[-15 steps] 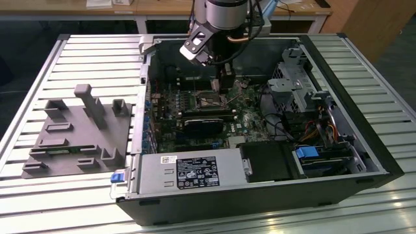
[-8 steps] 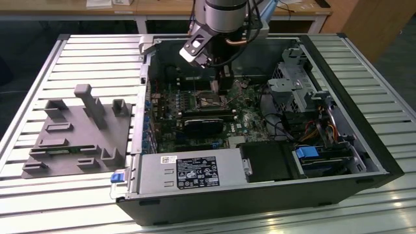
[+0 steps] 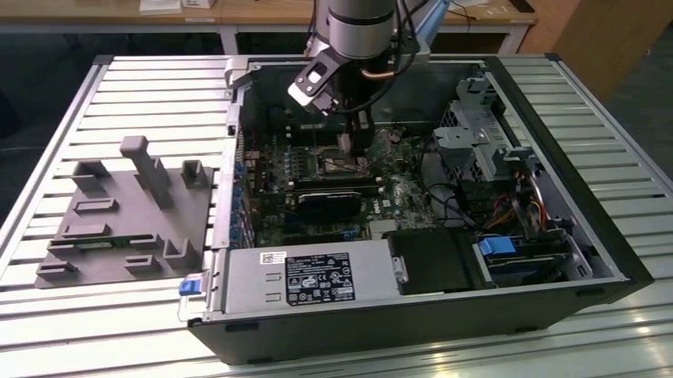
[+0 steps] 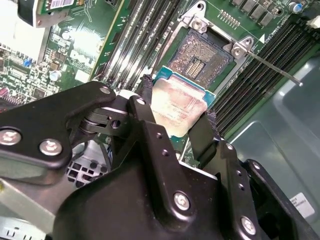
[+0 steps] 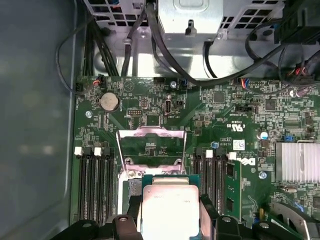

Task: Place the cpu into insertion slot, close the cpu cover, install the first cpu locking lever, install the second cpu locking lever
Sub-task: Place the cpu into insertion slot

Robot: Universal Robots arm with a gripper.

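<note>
On a slatted metal table (image 3: pixel 116 102) lay an open computer case (image 3: pixel 589 260), and all four steps looked left to do: the insertion slot (image 4: pixel 202 57) stood bare between the memory slots (image 5: pixel 92 185) of the motherboard (image 5: pixel 220 115), the cpu cover (image 5: pixel 151 133) was swung up and open, and a locking lever (image 4: pixel 272 66) stuck out free. The gripper (image 4: pixel 175 119) was clamped narrowly on the cpu (image 4: pixel 176 106), one finger on each of two opposite edges, its metal top facing the wrist. The chip hung just over the slot's near edge, by my reading not yet seated in it.
</note>
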